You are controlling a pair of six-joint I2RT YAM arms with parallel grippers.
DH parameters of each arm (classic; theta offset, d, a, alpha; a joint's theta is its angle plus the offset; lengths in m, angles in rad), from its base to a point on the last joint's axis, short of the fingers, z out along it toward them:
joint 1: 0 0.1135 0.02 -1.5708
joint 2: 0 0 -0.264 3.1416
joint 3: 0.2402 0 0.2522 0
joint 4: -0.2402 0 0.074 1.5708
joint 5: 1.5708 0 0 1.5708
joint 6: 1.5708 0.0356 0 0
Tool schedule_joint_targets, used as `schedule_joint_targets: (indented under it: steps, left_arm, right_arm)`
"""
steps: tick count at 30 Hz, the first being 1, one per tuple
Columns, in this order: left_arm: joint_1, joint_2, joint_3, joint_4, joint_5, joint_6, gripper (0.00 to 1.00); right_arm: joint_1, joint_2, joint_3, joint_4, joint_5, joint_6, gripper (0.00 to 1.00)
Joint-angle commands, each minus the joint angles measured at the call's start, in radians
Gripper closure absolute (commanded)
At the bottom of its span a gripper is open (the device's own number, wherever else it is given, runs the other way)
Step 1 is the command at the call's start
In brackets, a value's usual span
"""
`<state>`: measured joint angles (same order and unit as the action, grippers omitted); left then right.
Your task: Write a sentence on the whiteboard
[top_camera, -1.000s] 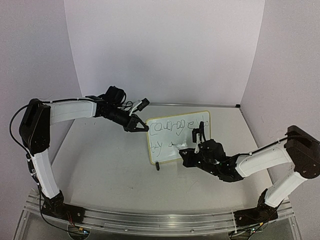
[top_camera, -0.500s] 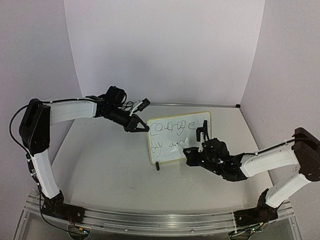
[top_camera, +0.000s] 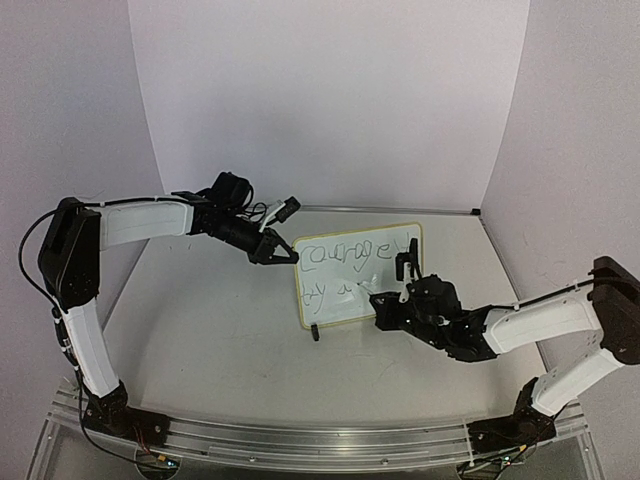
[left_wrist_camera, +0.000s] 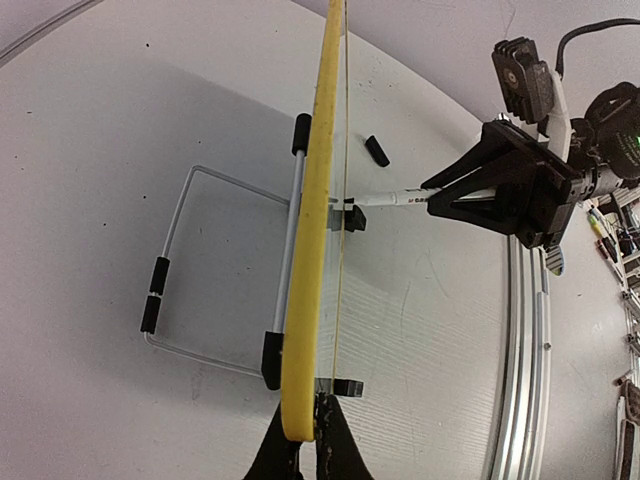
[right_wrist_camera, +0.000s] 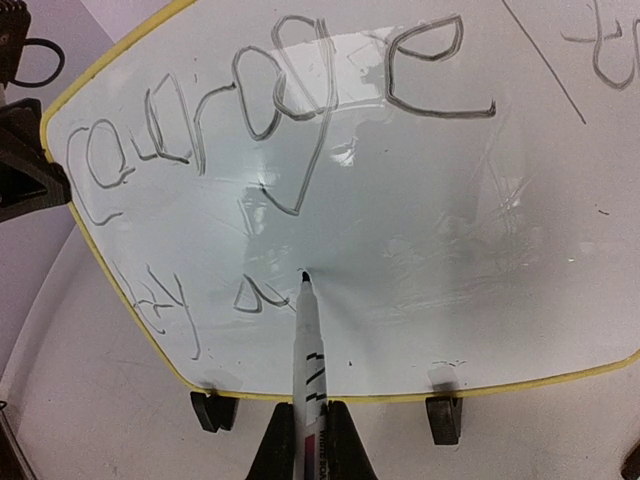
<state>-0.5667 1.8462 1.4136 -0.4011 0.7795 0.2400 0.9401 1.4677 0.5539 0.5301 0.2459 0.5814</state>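
Observation:
The whiteboard (top_camera: 352, 262) stands upright on its black clip feet (right_wrist_camera: 212, 409) mid-table. My left gripper (top_camera: 284, 254) is shut on its yellow rim (left_wrist_camera: 312, 250) at the upper left corner, with the fingertips (left_wrist_camera: 322, 448) pinching the edge. The sentence (right_wrist_camera: 270, 110) reads "courage" on the top line, and a lower line (right_wrist_camera: 190, 300) begins "try a". My right gripper (right_wrist_camera: 310, 445) is shut on a white marker (right_wrist_camera: 312, 370). The marker's black tip (right_wrist_camera: 304, 277) touches the board just right of the "a".
A wire stand (left_wrist_camera: 200, 260) props the board from behind. A small black piece (left_wrist_camera: 377, 150) lies on the table in front of the board. White walls close in the back and both sides, and a metal rail (top_camera: 300, 440) runs along the near edge.
My right gripper and the marker have shifted a little to the right along the lower line. The left gripper and the board have stayed where they were.

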Motion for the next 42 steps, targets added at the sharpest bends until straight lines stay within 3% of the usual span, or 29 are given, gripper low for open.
schedule_joint_targets:
  steps: [1, 23, 42]
  left_arm:
    - [-0.004, -0.016, 0.001, -0.001, -0.107, 0.080, 1.00]
    - [-0.004, -0.013, 0.001, -0.002, -0.111, 0.080, 1.00]
    - [-0.004, -0.013, 0.001, -0.004, -0.111, 0.081, 1.00]
  right_arm:
    - [-0.003, 0.021, 0.034, 0.037, 0.015, -0.022, 1.00]
    - [-0.002, 0.080, 0.048, 0.030, -0.028, -0.038, 1.00]
    - [0.002, 0.041, 0.022, -0.047, 0.063, 0.000, 1.00]
